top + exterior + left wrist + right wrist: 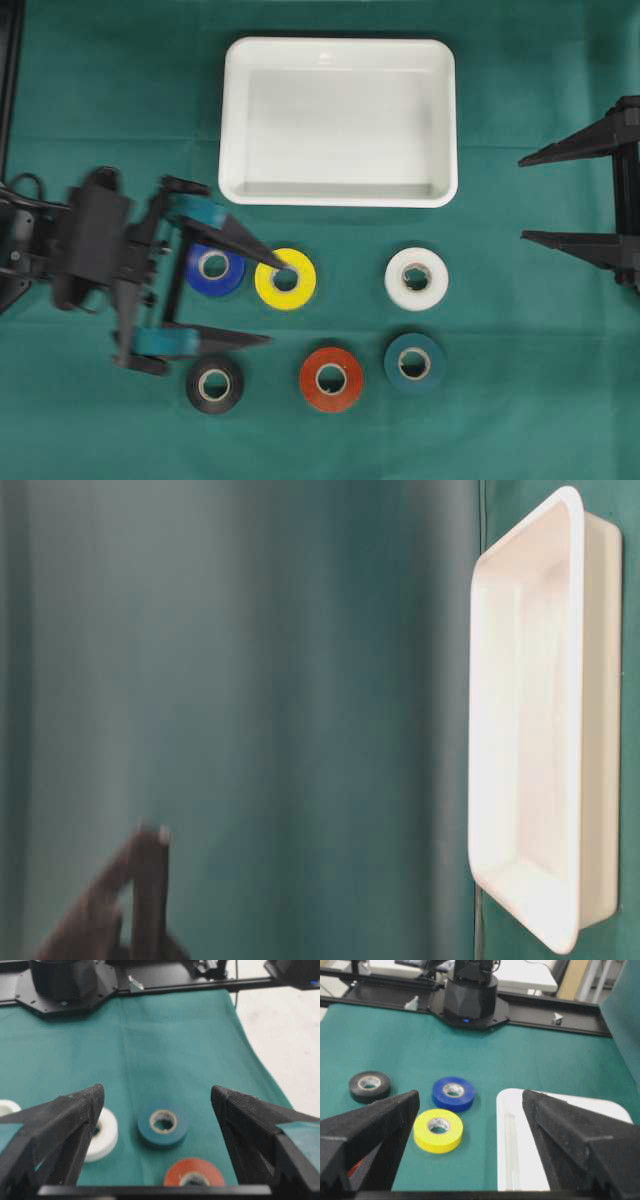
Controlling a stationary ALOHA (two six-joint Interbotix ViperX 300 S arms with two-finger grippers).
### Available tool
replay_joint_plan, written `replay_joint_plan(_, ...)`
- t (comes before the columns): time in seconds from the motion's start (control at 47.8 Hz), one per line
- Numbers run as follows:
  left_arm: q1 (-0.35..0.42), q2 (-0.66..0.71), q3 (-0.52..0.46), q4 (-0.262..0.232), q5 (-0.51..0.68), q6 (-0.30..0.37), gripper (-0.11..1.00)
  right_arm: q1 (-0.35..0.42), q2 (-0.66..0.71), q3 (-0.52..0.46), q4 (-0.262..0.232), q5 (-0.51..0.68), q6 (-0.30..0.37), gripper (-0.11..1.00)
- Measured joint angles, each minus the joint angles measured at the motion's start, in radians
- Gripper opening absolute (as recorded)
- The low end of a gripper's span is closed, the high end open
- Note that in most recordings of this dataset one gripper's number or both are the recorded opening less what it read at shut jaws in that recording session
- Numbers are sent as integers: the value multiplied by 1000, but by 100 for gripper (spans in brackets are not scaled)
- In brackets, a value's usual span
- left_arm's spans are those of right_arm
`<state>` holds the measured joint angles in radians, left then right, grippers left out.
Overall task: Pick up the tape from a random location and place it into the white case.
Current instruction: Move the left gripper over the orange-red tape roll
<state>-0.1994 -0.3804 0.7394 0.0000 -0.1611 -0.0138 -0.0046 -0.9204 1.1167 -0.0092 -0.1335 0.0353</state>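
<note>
Overhead, the left gripper (277, 301) stands wide, holding nothing, one fingertip over the yellow tape (285, 279) and the blue tape (214, 269) between its fingers. Just outside lie the black tape (214, 384) and red tape (331, 379), with the teal tape (414, 363) and white tape (416, 278) farther right. Well apart at the right edge, the right gripper (523, 199) is likewise spread and unladen. Green cloth (120, 100) covers the table. Beyond the rolls sits the white case (338, 191), with no roll inside.
</note>
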Motion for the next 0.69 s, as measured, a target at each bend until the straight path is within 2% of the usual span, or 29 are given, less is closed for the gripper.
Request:
replay_joint_plan(0.272, -12, 123, -133, 0, 6, -2, 100, 0, 15, -9, -6, 0, -2, 92)
replay_joint_plan(0.502, -14, 169, -186, 0, 40, -2, 100, 0, 26, -12, -8, -2, -2, 92)
replay_joint_plan(0.69, -17, 199, -227, 0, 120, 0, 100, 0, 31, -12, -8, 0, -2, 92)
